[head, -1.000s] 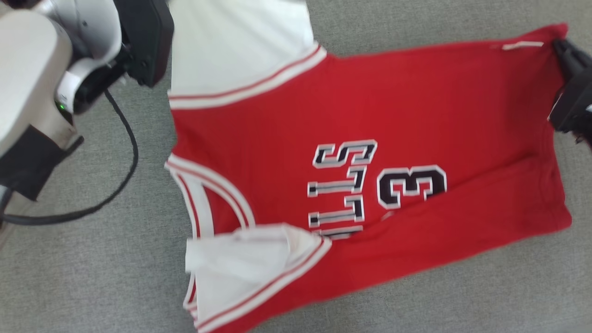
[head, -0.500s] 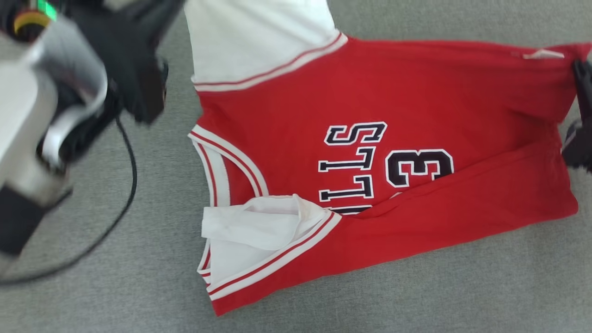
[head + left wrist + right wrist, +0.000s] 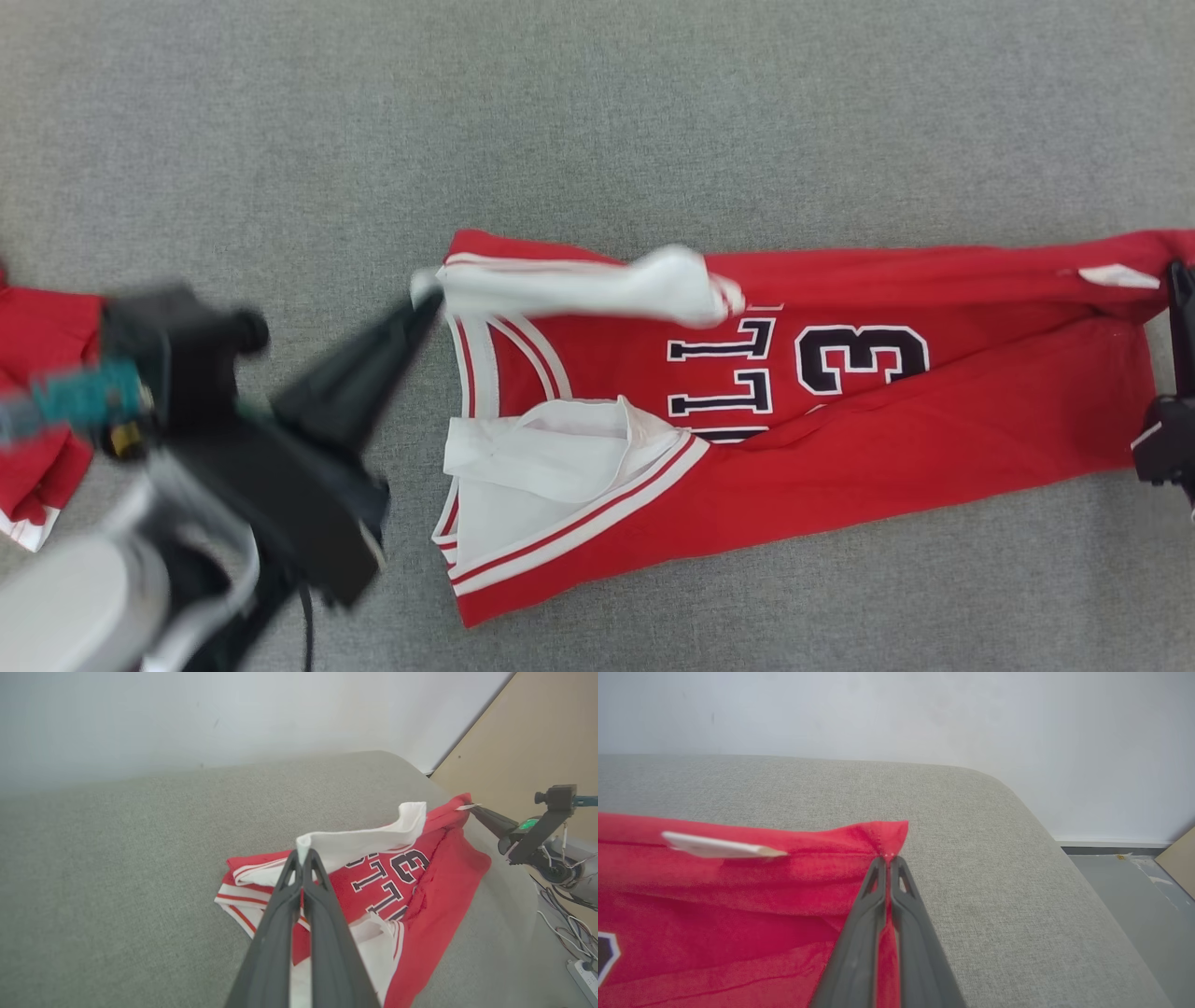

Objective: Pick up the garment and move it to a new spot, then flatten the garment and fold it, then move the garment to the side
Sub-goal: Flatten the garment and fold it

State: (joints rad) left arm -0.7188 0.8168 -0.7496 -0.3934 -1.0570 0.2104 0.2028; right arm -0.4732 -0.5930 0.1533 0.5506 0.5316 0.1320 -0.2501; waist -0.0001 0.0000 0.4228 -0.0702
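Note:
A red jersey [image 3: 934,420] with white sleeves and black lettering lies on the grey cushion, its far and near long edges both folded in over the middle. My left gripper [image 3: 425,303] is shut on the far white sleeve [image 3: 597,285], holding it over the lettering; the left wrist view shows its fingertips [image 3: 302,855] pinching that white fabric [image 3: 369,842]. At the right edge my right gripper [image 3: 1178,275] is shut on the jersey's red hem corner [image 3: 889,837], next to a white label [image 3: 719,847].
Another red garment [image 3: 42,392] lies at the left edge of the grey cushion [image 3: 653,112]. In the wrist views the cushion ends at a rounded edge [image 3: 1017,798] before a pale wall, with floor and cables [image 3: 565,928] beyond.
My left gripper has swung from the far left down toward me, pulling the white sleeve and the far edge of the jersey over its middle. The camera has also shifted.

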